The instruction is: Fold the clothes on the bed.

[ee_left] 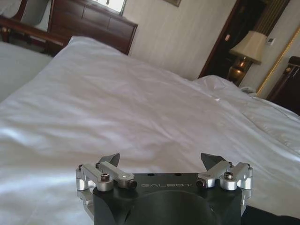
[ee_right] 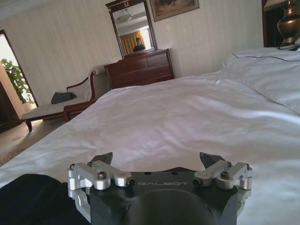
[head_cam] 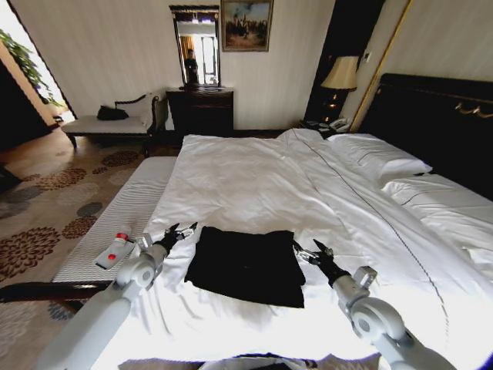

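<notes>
One black T-shirt lies on the bed, folded into a compact, roughly square bundle with its edges slightly uneven and a few soft creases across the top. It sits near the foot end of the white duvet, flat on the cover. No lettering can be made out on the folded fabric.

Two grippers flank the T-shirt. The left gripper hovers just beside the shirt's upper left corner, its fingers spread apart and holding nothing; the left wrist view shows the two dark fingertips wide apart over bare white sheet. The right gripper hangs just beside the shirt's right edge, likewise spread wide and empty, and a corner of the black cloth shows beside it in the right wrist view.

Left of the T-shirt, off the duvet, a grey striped bench carries one small white box-like device with a red knob and a red button.

Beyond the T-shirt the duvet runs smooth with gentle wrinkles up to two white pillows against a dark headboard. Behind the bed stand a dark wooden dresser with a mirror, one framed picture, one lamp and a chaise on patterned carpet.
</notes>
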Robot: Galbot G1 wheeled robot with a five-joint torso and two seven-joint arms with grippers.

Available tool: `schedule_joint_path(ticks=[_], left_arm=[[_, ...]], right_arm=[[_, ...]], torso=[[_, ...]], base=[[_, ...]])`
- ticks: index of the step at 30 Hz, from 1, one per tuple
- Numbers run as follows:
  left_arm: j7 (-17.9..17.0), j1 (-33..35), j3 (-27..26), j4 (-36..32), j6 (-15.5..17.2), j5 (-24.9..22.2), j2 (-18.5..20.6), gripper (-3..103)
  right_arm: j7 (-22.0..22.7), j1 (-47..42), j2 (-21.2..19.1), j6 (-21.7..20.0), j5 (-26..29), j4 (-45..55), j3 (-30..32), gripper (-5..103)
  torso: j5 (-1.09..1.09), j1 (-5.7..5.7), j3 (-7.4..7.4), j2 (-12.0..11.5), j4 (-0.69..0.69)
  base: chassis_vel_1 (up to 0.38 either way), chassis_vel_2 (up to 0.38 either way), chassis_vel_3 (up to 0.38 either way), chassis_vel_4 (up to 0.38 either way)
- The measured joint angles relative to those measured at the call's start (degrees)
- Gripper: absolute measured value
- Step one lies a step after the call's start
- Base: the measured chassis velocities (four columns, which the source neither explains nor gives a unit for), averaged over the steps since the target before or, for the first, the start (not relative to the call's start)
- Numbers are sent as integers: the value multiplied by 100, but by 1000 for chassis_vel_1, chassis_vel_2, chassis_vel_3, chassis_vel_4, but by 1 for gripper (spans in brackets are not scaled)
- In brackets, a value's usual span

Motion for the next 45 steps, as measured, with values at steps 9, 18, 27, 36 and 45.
schedule_joint_path(ticks=[9,18,27,36,45], left_arm=[[187,-624,594,800,97,-7,-272,98],[355,-1235,1168,1313,47,113,-424,92],[397,-1633,1616,1735,49,237,-618,74],[409,-1699,1830,1815,41,362,-634,42],[360,-1770,1900,1838,-36,389,-609,4]], right_arm=[[74,124,-169,-59,186,-23,3,100],[118,119,-219,-84,236,-14,44,100],[163,149,-206,-124,269,-13,31,100],[225,202,-235,-160,365,-15,55,100],[283,283,-188,-243,448,-77,-34,100]], torso=[[0,0,0,0,1],[2,0,0,0,2],[1,0,0,0,2],[1,-1,-1,1,2],[0,-1,-1,1,1]], base=[[0,0,0,0],[0,0,0,0],[0,0,0,0],[0,0,0,0],[0,0,0,0]])
